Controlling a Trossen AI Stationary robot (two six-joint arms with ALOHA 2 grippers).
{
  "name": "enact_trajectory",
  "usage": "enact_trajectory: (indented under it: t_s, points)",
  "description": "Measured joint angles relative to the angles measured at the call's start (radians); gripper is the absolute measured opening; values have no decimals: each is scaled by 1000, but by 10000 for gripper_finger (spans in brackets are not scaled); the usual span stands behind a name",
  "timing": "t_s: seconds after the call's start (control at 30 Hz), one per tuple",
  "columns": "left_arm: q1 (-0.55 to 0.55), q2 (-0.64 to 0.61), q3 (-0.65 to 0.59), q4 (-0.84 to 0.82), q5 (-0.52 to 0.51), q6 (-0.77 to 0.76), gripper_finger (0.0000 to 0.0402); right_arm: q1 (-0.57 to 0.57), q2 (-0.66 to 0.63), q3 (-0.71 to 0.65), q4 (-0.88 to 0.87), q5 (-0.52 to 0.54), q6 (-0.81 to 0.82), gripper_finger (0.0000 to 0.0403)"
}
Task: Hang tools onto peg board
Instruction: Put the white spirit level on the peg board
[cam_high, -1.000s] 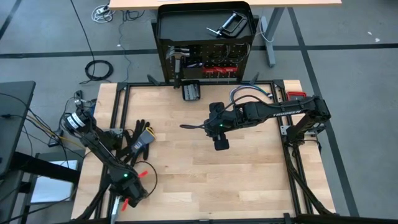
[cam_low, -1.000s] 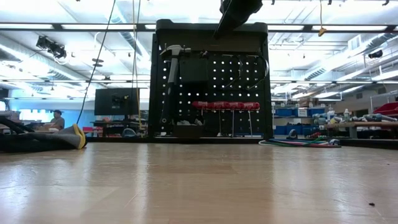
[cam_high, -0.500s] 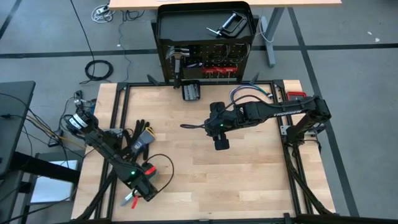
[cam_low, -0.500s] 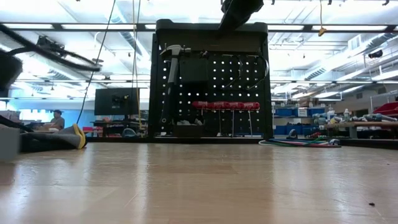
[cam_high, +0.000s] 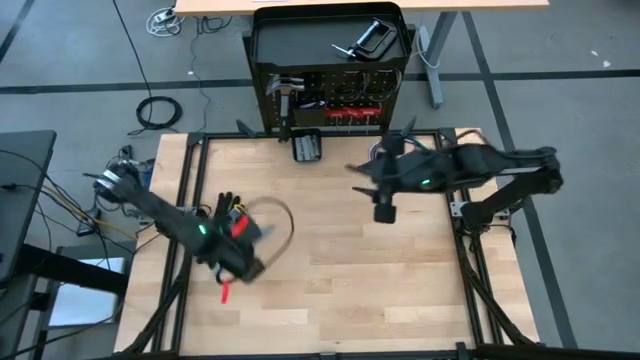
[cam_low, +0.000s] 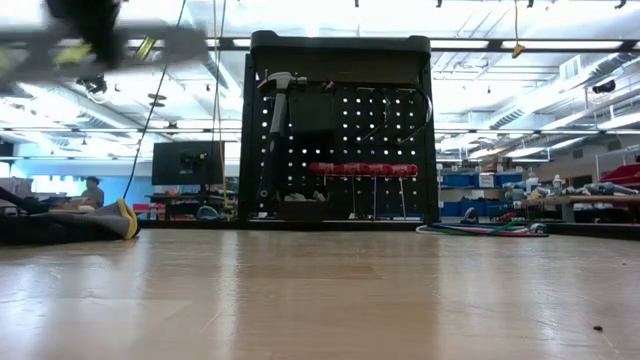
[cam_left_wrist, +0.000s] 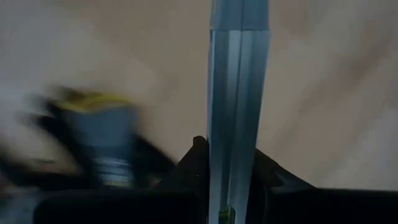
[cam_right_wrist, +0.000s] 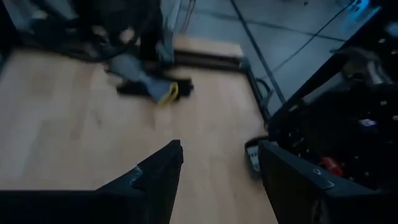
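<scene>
The peg board (cam_high: 330, 100) (cam_low: 340, 150) stands upright at the table's far edge. A hammer (cam_low: 278, 90) and red-handled drivers (cam_low: 362, 169) hang on it, and a C-clamp (cam_high: 370, 38) lies in its top tray. My left gripper (cam_high: 240, 262) (cam_left_wrist: 231, 183) is over the table's left half, shut on a tool with a grey metal bar (cam_left_wrist: 239, 93). In the low view this shows only as a blur high up. My right gripper (cam_high: 357, 170) (cam_right_wrist: 217, 168) hovers open near the board, nothing between its fingers. My left gripper pinches the tool's grey metal bar (cam_left_wrist: 235, 165) between its two fingers, coming from above and slanting down. The bar runs on past the fingers. The tool is lifted clear of the table, lying about level.
A black work glove (cam_high: 216, 213) (cam_right_wrist: 146, 84) lies at the table's left, just beyond my left gripper. A small black box (cam_high: 307, 147) sits in front of the board. Cables (cam_low: 480, 229) lie at the far right. Bare wood fills the middle and near right.
My left gripper has risen from the table's near left corner and swung toward the far edge and the middle, turning as it went and carrying the tool clear of the table. My right gripper has risen and moved toward the right and far edges, nearer the peg board.
</scene>
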Motion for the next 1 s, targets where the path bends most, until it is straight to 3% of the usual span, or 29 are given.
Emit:
enact_trajectory:
  t_s: [0.1,0.17,0.4,0.53,0.63,0.77,0.9,1.0]
  points:
    - [107,-15,235,-249,-121,67,53,12,-53,0,14,0,55,220]
    - [195,-19,386,-316,-176,147,53,21,-74,0,9,0,95,220]
    - [561,-12,727,-222,-202,586,54,36,-87,-74,2,5,180,218]
    - [697,-10,787,30,-157,826,54,33,-77,-160,117,102,144,217]
    - [756,-9,789,284,-44,961,54,13,-78,-250,397,135,-10,218]
    - [782,8,789,565,78,1022,54,-3,-64,-364,828,133,-255,218]
    - [783,31,789,786,126,972,54,2,-30,-443,1111,139,-607,221]
    - [784,56,789,905,104,881,55,18,22,-465,1323,205,-980,221]
